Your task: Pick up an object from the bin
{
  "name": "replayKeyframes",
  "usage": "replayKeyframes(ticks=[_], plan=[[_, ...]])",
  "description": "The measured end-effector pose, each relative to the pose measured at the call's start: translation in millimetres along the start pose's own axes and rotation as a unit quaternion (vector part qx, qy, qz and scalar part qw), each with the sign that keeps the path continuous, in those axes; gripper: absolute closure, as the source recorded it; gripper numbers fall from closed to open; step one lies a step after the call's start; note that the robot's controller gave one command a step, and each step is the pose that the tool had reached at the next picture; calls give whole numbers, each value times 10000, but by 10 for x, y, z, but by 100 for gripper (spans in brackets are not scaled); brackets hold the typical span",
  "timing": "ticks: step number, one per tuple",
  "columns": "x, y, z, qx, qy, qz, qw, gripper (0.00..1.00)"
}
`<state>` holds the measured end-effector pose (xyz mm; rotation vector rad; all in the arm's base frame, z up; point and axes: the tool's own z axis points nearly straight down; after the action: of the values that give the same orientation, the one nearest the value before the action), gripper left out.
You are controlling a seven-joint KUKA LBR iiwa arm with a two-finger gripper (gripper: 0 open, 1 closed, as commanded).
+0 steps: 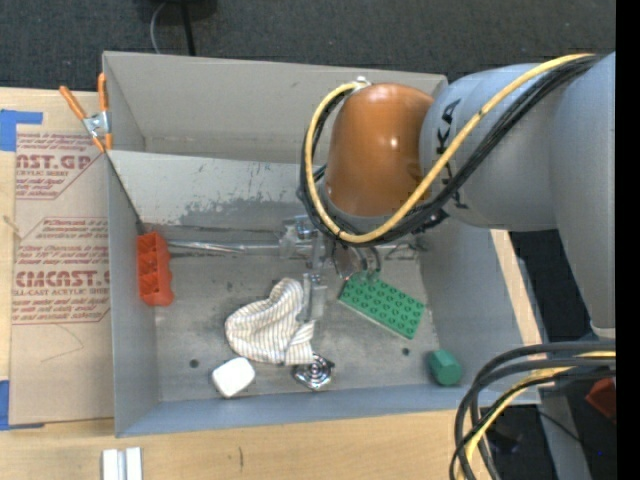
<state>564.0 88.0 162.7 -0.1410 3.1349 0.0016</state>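
My gripper (316, 286) hangs below the arm's wrist near the middle of the bin, its tip right at the upper right edge of a crumpled white cloth with thin stripes (268, 326). A flat green studded plate (381, 305) lies just to the gripper's right. In front of the cloth sits a small shiny metal piece (314, 372).
A white rounded block (233, 376) lies at the front left of the cloth. An orange-red brick (154, 267) rests against the left wall. A small green cap-like piece (445, 368) sits in the front right corner. The arm covers the bin's back right.
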Motion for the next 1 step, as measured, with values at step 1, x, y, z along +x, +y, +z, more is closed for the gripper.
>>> replayKeyframes(ticks=[1], plan=[[37, 182, 190, -4, 19, -1267, 9919, 0]])
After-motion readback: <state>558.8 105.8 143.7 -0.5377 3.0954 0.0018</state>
